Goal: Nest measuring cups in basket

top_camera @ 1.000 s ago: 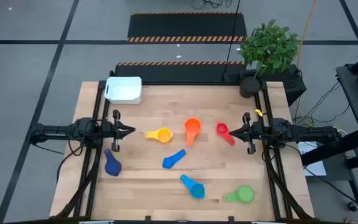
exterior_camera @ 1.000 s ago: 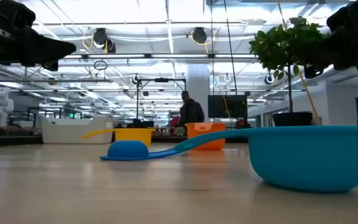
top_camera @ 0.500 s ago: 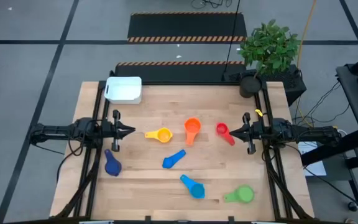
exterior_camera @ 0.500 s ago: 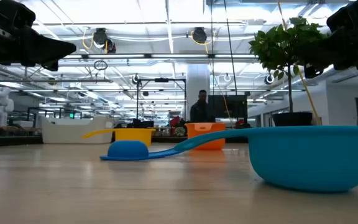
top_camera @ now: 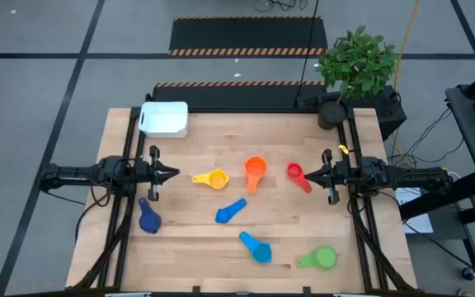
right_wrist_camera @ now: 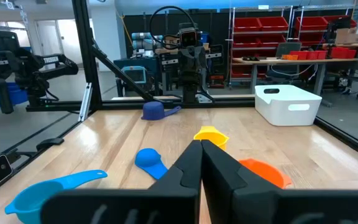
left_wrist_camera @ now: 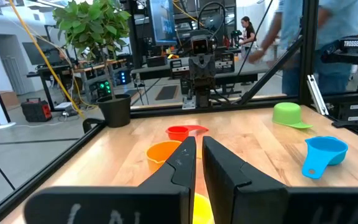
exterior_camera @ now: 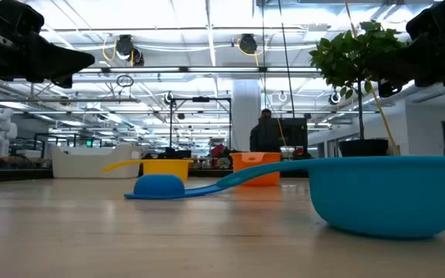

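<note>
Seven measuring cups lie scattered on the wooden table: yellow [top_camera: 213, 178], orange [top_camera: 255, 172], red [top_camera: 297, 175], mid blue [top_camera: 231, 210], dark blue [top_camera: 148, 218], light blue [top_camera: 256, 247] and green [top_camera: 320, 259]. The green cup [left_wrist_camera: 289, 114] and the mid blue cup [exterior_camera: 161, 185] lie mouth down. The white basket [top_camera: 164, 119] stands at the far left corner. My left gripper [top_camera: 174, 173] hovers level at the left edge, shut, pointing at the yellow cup. My right gripper [top_camera: 308, 175] hovers level at the right edge, shut, next to the red cup and above it.
A potted plant [top_camera: 355, 64] stands at the table's far right corner. Black frame rails [top_camera: 122, 223] run along both side edges. Bare wood lies between the basket and the cups. A person [exterior_camera: 266, 137] stands in the room behind.
Both arms and all the cups have kept still. A person in the room behind the table has walked toward the right.
</note>
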